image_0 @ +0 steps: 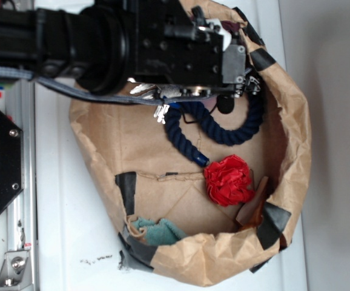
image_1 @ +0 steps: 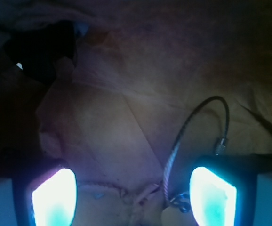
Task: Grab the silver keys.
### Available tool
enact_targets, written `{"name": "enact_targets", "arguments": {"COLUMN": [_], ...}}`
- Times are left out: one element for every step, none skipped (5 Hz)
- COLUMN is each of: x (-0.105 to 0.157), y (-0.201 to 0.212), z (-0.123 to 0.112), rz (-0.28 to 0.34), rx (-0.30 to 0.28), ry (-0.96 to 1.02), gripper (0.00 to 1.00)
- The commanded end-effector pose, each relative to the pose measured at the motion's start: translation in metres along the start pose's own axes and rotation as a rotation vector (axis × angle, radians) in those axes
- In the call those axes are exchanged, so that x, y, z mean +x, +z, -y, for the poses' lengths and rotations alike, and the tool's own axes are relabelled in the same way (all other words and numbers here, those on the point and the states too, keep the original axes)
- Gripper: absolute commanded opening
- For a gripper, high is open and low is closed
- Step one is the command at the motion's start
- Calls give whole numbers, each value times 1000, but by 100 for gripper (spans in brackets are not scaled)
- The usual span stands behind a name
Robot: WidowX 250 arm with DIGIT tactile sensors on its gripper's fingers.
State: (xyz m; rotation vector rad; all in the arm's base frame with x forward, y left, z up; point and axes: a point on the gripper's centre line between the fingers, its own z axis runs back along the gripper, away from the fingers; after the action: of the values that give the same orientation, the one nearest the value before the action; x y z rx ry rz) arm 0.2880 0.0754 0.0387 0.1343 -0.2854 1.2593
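Note:
The silver keys [image_0: 160, 112] lie on the brown paper floor of the bag, right under my gripper [image_0: 176, 91], which hangs low over them. In the wrist view my gripper [image_1: 133, 197] is open, its two glowing pads [image_1: 55, 200] wide apart. The keys' thin wire ring [image_1: 192, 125] loops up from the bottom of that view. One pale key [image_1: 172, 217] and the ring's lower end sit between the pads, close to the right one. Nothing is clamped.
A thick navy rope [image_0: 223, 130] curves just beyond the keys. A red fabric flower [image_0: 228, 180], a teal cloth [image_0: 160, 231] and a brown object [image_0: 254, 209] lie farther along the bag floor. The crumpled paper bag wall [image_0: 296, 121] rings everything.

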Motion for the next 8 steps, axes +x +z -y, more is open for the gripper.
{"name": "enact_targets", "arguments": {"x": [17, 18, 17, 14, 14, 13, 12, 12], "y": [12, 6, -6, -8, -4, 0, 1, 1], "z": [-1, -1, -9, -14, -14, -16, -16, -16], "rz": [34, 30, 27, 32, 35, 41, 43, 44], "rx": [-34, -18, -5, -15, -44, -63, -69, -68], "ry": [49, 52, 37, 40, 42, 39, 34, 29], "gripper": [100, 100, 100, 0, 0, 0, 0, 0]}}
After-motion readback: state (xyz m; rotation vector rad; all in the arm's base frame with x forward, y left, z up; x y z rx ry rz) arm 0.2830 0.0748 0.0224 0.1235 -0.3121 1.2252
